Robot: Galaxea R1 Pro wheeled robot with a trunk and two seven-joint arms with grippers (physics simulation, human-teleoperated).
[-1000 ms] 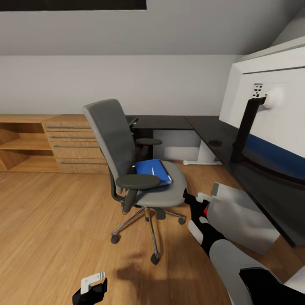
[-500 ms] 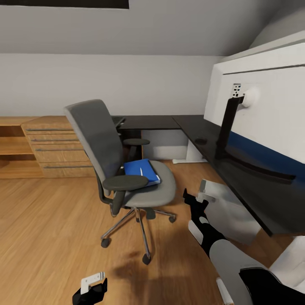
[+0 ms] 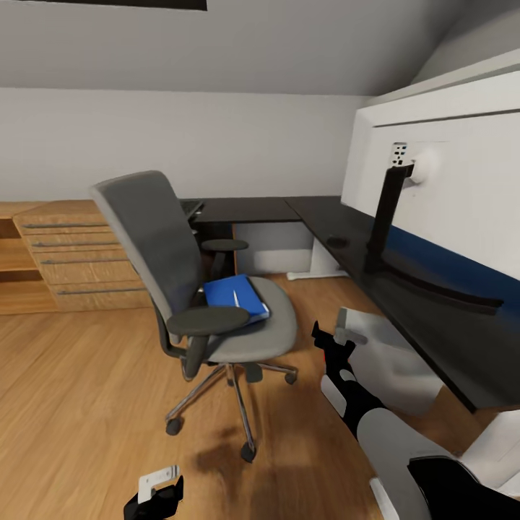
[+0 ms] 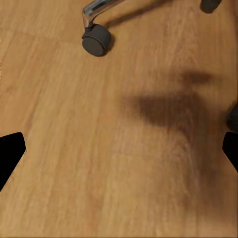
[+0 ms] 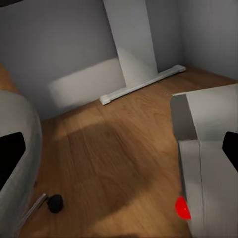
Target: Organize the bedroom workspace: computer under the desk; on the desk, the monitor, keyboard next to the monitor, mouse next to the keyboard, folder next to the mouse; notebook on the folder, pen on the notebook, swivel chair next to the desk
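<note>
The grey swivel chair (image 3: 155, 238) stands on the wood floor, a little way off the black desk (image 3: 412, 296). On its seat lies the blue folder (image 3: 225, 290) with the white pen (image 3: 235, 297) on top; I cannot make out the notebook. The monitor (image 3: 455, 195) stands on the desk with its white back toward me. The white computer (image 3: 390, 361) (image 5: 208, 144) sits under the desk. A small dark oval (image 3: 336, 243) on the desktop looks like the mouse. The keyboard is hidden. My left gripper (image 3: 160, 491) (image 4: 119, 153) hangs open over the floor. My right gripper (image 3: 330, 338) (image 5: 119, 158) is open beside the computer.
A light wood cabinet (image 3: 72, 253) with bar handles lines the wall at the left. The desk's white leg (image 3: 314, 263) (image 5: 130, 44) stands beyond the chair. A chair castor (image 4: 96, 42) rolls close to my left gripper. Open floor lies left of the chair.
The whole head view has shifted, so chair, cabinet and desk sit further left and a little nearer. Folder and pen keep their place on the seat. Both grippers hold the same pose.
</note>
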